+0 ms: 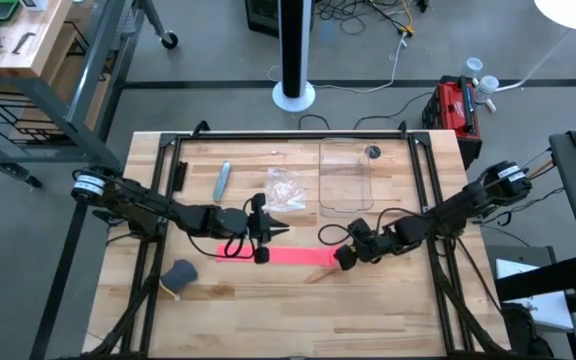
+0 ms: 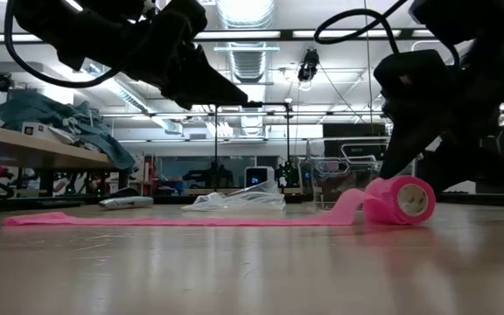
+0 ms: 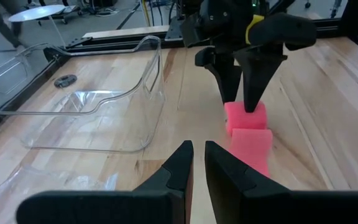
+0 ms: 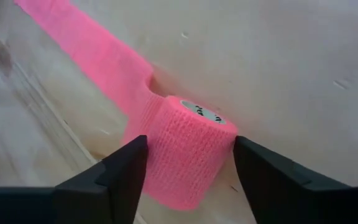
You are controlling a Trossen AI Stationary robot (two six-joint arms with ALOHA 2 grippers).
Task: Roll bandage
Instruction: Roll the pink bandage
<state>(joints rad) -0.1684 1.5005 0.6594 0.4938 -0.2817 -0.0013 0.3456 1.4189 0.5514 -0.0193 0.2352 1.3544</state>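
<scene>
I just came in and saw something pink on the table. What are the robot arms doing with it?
They are rolling up a pink bandage. Part of it is already wound into a small roll, and the rest lies flat in a long strip across the wooden table. The right gripper has its jaws on either side of the roll, close against it. The left gripper hangs over the middle of the strip with its jaws almost together, holding nothing.
</scene>
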